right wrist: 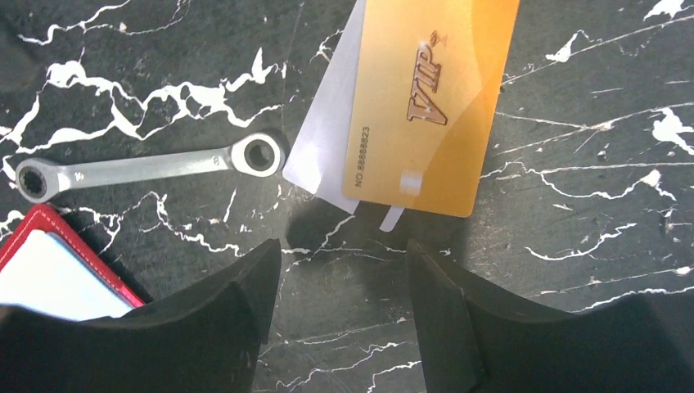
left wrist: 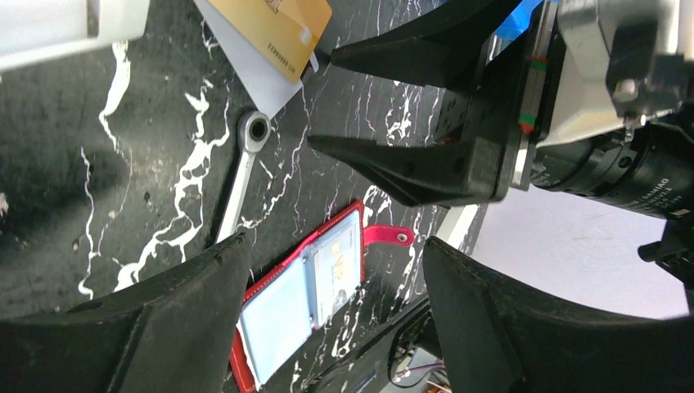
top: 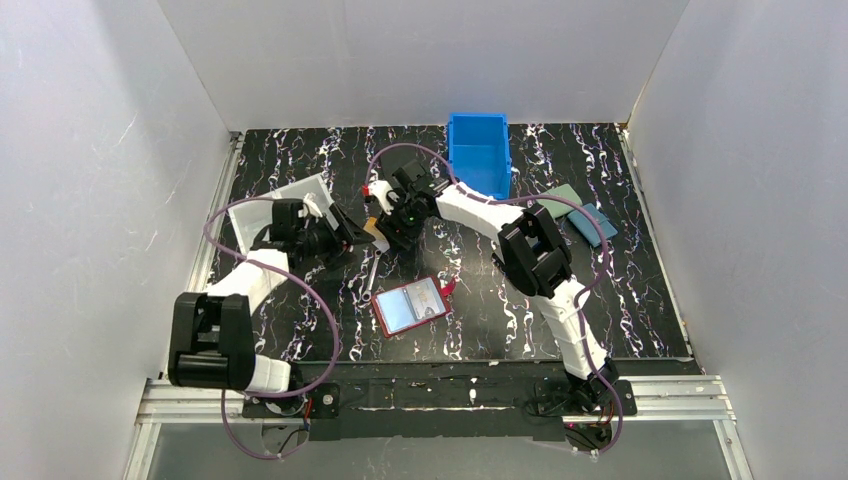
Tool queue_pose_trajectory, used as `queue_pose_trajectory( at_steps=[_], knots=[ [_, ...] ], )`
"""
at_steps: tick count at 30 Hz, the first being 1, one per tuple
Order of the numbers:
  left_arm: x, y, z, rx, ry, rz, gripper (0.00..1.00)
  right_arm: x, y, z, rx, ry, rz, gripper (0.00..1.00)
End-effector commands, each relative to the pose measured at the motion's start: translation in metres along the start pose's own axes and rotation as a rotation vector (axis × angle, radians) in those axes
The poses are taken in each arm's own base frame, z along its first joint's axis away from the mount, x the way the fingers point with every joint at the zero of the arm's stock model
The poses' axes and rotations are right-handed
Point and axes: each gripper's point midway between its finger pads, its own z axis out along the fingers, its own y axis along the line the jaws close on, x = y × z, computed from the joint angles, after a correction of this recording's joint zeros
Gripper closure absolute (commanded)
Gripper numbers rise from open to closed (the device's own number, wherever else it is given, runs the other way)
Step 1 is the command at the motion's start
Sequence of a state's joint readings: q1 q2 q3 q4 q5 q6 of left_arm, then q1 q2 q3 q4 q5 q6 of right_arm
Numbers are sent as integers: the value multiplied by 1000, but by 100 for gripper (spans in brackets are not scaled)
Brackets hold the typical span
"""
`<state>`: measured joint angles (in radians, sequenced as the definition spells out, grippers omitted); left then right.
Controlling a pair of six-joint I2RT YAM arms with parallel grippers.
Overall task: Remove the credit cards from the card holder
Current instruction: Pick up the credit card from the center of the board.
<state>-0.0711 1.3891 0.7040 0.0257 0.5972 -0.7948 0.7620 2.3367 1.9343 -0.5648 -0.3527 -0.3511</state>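
Table [top: 640, 300]: dark marble.
Card holder [top: 410, 307]: spread open near the arm bases, pockets up for access.
Right pincer [right wrist: 344, 254]: parted, empty, hovering beside the cards.
Left pincer [left wrist: 335, 246]: parted, empty (apparently idle).
Credit cards [right wrist: 393, 123]: stacked on the table beside wrench [right wrist: 139, 168], seemingly already out.

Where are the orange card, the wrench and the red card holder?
orange card [right wrist: 430, 106], right wrist view, middle of its printed face.
wrench [right wrist: 139, 169], right wrist view, middle of its shaft.
red card holder [top: 408, 306], top external view, its open inner pockets.
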Motion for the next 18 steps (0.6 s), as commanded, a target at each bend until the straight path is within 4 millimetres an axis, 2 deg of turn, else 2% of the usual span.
queue_pose_trajectory(
  at_steps=[1, 4, 6, 8, 13, 18],
  knots=[
    [-18, -13, 9, 0, -24, 115, 28, -20, -4, -29, -37, -66, -13, 33],
    [-26, -11, 13, -38, -13, 169, 30, -23, -18, -32, -25, -112, 57, 37],
    [-31, -11, 15, -49, -9, 201, 33, -26, -26, -34, -25, -151, 120, 50],
    [-37, -15, 16, -55, -7, 235, 35, -32, -31, -35, -30, -184, 171, 57],
    [-51, -14, 27, -76, 11, 298, 38, -46, -32, -31, -52, -246, 257, 63],
    [-62, -12, 47, -105, 50, 374, 42, -50, -27, -15, -124, -266, 374, 74]
  ],
)
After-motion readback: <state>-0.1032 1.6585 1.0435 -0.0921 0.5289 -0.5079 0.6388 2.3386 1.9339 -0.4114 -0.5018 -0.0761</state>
